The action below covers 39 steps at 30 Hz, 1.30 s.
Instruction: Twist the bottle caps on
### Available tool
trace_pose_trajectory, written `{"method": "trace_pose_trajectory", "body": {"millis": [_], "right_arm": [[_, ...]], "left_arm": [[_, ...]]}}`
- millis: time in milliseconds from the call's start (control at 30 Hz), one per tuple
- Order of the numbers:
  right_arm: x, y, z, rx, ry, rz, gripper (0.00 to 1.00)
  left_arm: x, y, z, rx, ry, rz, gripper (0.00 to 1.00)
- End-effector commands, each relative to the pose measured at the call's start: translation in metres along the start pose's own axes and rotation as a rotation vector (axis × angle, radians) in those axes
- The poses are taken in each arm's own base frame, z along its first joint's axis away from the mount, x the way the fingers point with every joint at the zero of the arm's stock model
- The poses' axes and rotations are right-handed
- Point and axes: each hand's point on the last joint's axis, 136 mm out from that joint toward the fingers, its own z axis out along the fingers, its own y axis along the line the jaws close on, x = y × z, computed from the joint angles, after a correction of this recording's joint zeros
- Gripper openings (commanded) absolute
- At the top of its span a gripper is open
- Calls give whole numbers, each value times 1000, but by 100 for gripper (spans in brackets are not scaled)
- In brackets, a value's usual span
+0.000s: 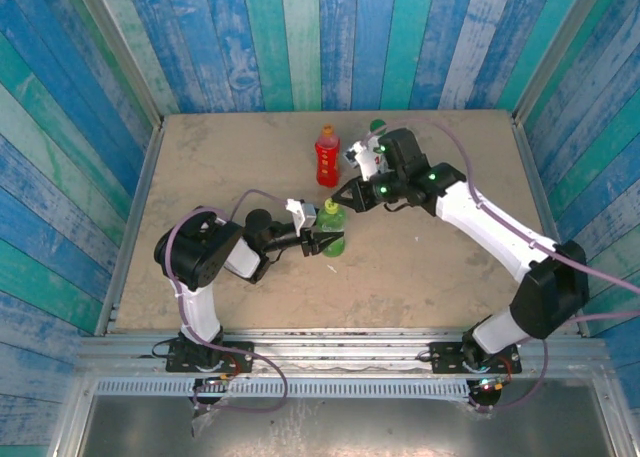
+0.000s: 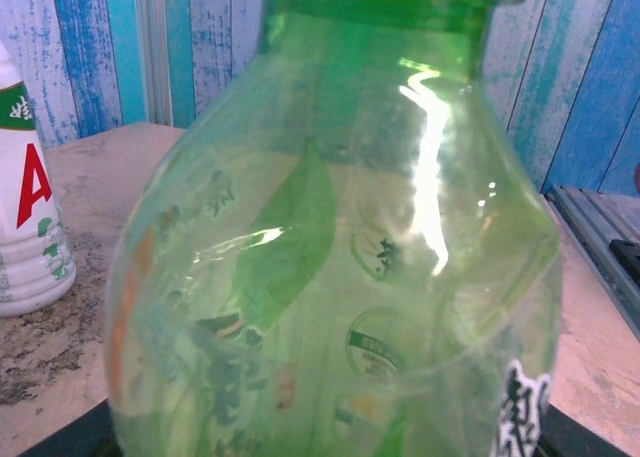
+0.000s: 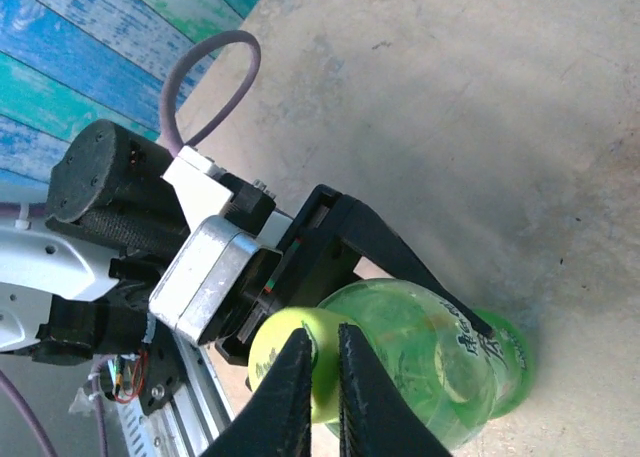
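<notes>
- My L gripper point(image 1: 322, 240) is clamped round the clear green plastic bottle point(image 2: 330, 257), upright mid-table.
- My R gripper point(image 3: 322, 333): fingers pinched together at the round yellow-green plastic cap point(image 3: 270, 352) on that bottle's neck.
- L wrist cam adds a white labelled plastic bottle point(image 2: 25, 227) nearby.
- Top cam adds a red plastic bottle point(image 1: 327, 159) w/ orange cap point(image 1: 327, 130), further back.

The left arm point(image 1: 205, 257) folds low at the lower left of the top view, its left gripper point(image 1: 320, 241) clamped on the green bottle point(image 1: 337, 243). The right arm point(image 1: 480, 222) stretches in from the right. The right gripper point(image 3: 318, 372) angles down, its fingers seemingly pressed together.
</notes>
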Motion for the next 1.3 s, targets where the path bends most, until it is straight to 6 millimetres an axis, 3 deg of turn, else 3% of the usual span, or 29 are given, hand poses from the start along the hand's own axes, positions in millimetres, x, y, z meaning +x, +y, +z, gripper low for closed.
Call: {"method": "trace_pose_trajectory", "body": {"millis": [0, 100, 300, 433, 600, 733, 867, 1267], "right_arm": [[35, 20, -2, -76, 75, 32, 10], [43, 26, -2, -85, 83, 21, 11], [24, 28, -21, -18, -8, -105, 25], [19, 43, -43, -19, -61, -326, 47], [29, 75, -69, -112, -127, -684, 60], [28, 82, -77, -107, -198, -874, 61], [27, 89, -77, -153, -154, -968, 62], [20, 94, -53, -280, -104, -913, 52]], "left_arm": [[-7, 4, 0, -17, -8, -29, 60], [-7, 4, 0, -17, -9, -28, 60], [-12, 1, -1, -10, -14, -24, 60], [-24, -7, -3, 13, -16, -22, 60], [-39, -24, -2, 70, 9, 30, 60], [-49, -42, -1, 132, 40, 85, 59], [-56, -61, -3, 191, 57, 125, 59], [-67, -78, -6, 232, 45, 161, 59]]}}
